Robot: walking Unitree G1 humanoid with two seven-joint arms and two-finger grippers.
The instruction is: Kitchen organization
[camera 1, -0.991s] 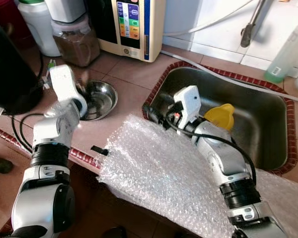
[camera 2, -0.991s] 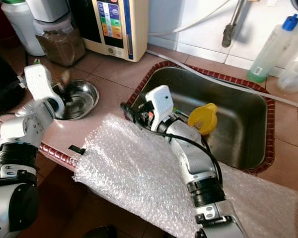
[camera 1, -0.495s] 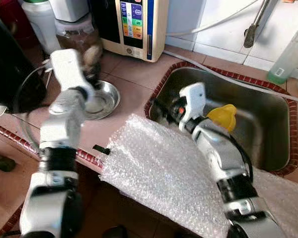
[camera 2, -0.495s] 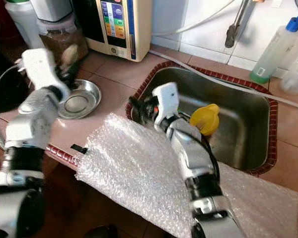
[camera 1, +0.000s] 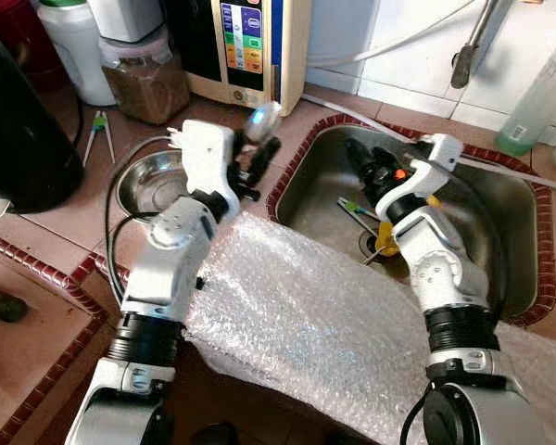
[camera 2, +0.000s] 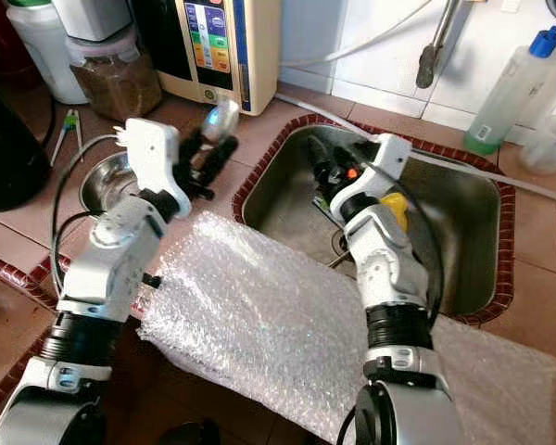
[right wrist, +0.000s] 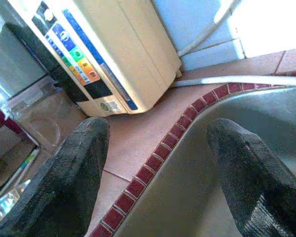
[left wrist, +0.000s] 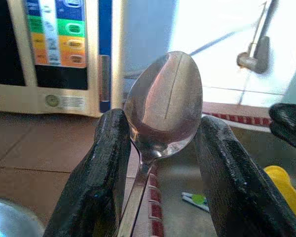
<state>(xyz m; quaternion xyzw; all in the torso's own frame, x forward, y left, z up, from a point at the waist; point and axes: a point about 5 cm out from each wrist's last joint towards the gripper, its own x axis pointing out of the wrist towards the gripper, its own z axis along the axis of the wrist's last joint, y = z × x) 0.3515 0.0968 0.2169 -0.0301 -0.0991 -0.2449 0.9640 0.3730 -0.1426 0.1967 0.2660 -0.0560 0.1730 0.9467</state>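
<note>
The left gripper (camera 1: 262, 153) is clamped on a spoon (left wrist: 164, 106), its 2 black fingers (left wrist: 96, 182) pressing either side just below the bowl of the spoon, which points up and away past the fingertips. The spoon's handle runs back down between the fingers. This gripper is raised over the tiled counter (camera 1: 236, 130), near the sink's (camera 1: 500, 213) left rim and just in front of the cream appliance (camera 1: 250, 46) with the coloured panel. Beside the left arm, on the counter, sits a steel bowl (camera 1: 146, 181), with a jar (camera 1: 146, 79) of brown powder, a white bottle (camera 1: 69, 46) and a large black pot (camera 1: 18, 120) further left and behind.

The right gripper (camera 1: 366, 159) reaches over the sink's basin, its 2 fingers (right wrist: 76, 173) spread well apart and holding nothing; it points towards the red-tiled sink rim and the cream appliance. Below it, a yellow cup (camera 2: 396, 209) shows behind the right arm, and a small green-and-white item (camera 1: 355, 209) lies on the sink floor near the drain. A tap (camera 1: 471, 46) hangs above the sink's far side, and a clear bottle (camera 2: 510, 88) with a blue cap stands at the right.

A sheet of bubble wrap (camera 1: 306, 315) covers the counter's front edge between the 2 arms and hangs over it.
</note>
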